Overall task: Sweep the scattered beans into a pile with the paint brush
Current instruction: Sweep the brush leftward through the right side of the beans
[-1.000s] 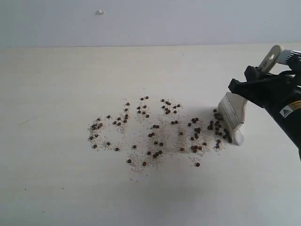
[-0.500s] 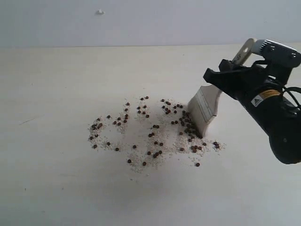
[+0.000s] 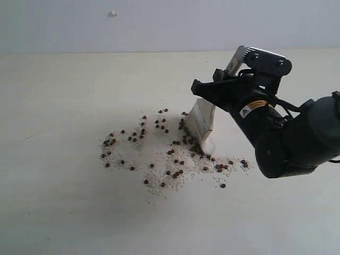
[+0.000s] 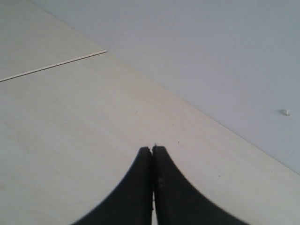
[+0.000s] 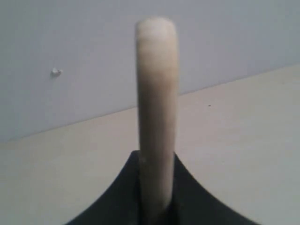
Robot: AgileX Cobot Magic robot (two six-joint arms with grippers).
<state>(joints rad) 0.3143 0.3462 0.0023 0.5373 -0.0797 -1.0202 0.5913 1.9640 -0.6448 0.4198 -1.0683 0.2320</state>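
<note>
Two grippers: black, one on each arm of the rig.
Right gripper (image 3: 212, 90): jaws pinch the pale wooden handle of a wide flat paint brush (image 3: 202, 122) with a silver metal ferrule and off-white bristles.
Brush pose: tilted; the handle end rises above and behind the right gripper, and the bristles hang below its fingertips with their tips touching the pale cream tabletop (image 3: 64, 212).
Right wrist view: the handle stands up from between the two jaws, its rounded end blurred.
Beans (image 3: 171, 152): dozens of tiny round dark reddish-brown beans mixed with fine whitish grains, spread over the tabletop below the right gripper. Some are bunched against the bristles, most lie beyond the brush on the side away from the arm, and a few lie behind it, under the arm.
Left gripper (image 4: 153, 154): jaws pressed together on nothing, above bare tabletop.
Background: a plain grey-white wall (image 3: 159, 26) beyond the tabletop's far edge.
</note>
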